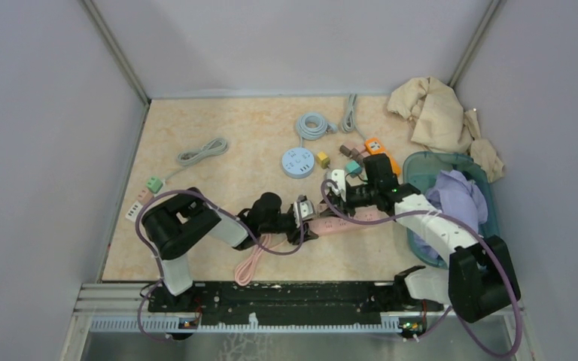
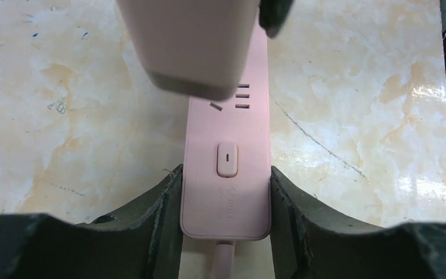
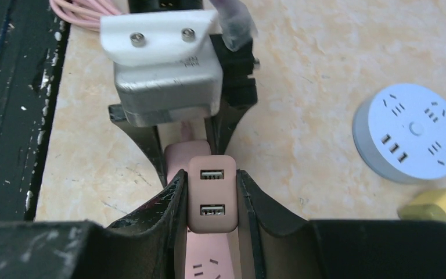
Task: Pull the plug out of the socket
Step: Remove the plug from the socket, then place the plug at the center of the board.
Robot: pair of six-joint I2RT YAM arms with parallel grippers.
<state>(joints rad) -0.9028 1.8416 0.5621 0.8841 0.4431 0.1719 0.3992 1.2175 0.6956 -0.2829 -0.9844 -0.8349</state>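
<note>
We see the right hand (image 3: pixel 211 195) pinch the pink plug (image 3: pixel 212 203) betw. its fingers, just over the socket strip (image 2: pixel 227 133); the left hand (image 2: pixel 225 189) clamps the strip's switch end on the desk (image 2: pixel 64 116). Plug pins hidden, but it is not inserted.

1. Round pale-blue socket hub (image 1: pixel 298 162) mid-table, little yellow adapter (image 1: pixel 322 159) just beside it.
2. Crumpled beige cloth (image 1: pixel 433 113) in the far right corner.
3. Teal basket (image 1: pixel 420 167) with lavender cloth (image 1: pixel 459 197) inside.
4. Grey coiled cable (image 1: pixel 203 152) far left.

Plug (image 3: pixel 212 195) held above power strip (image 2: pixel 209 200)
</note>
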